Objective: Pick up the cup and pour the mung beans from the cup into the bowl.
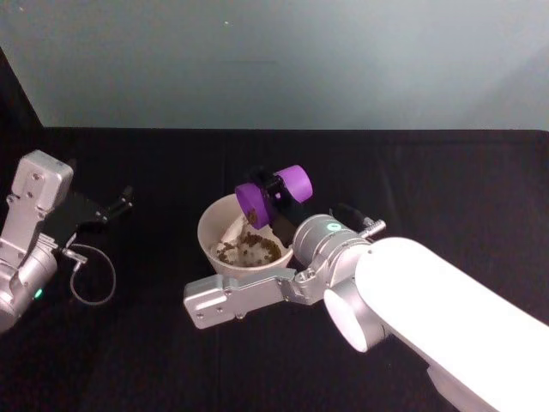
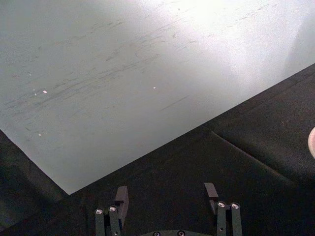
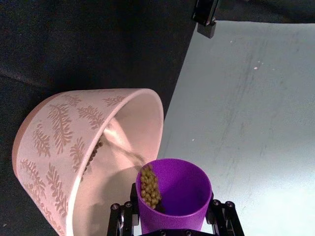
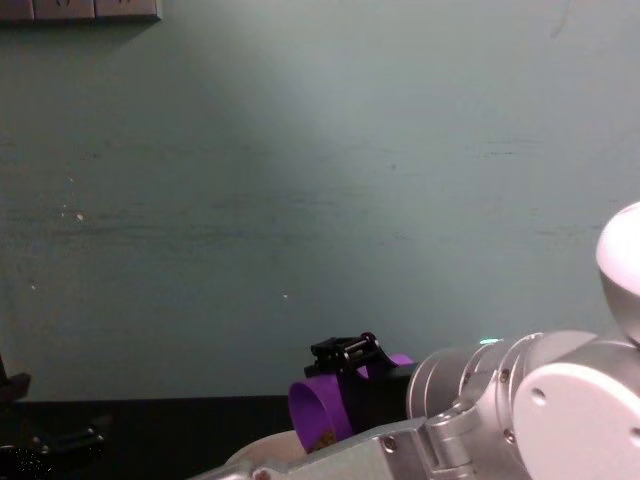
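Right gripper is clamped on the cup, tipped over the bowl mid-pour; beans inside, so I'd tilt further. Left gripper parked, fingers apart.

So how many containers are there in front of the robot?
2: the purple cup, held tipped in the right end effector, and the bowl just beneath its mouth.
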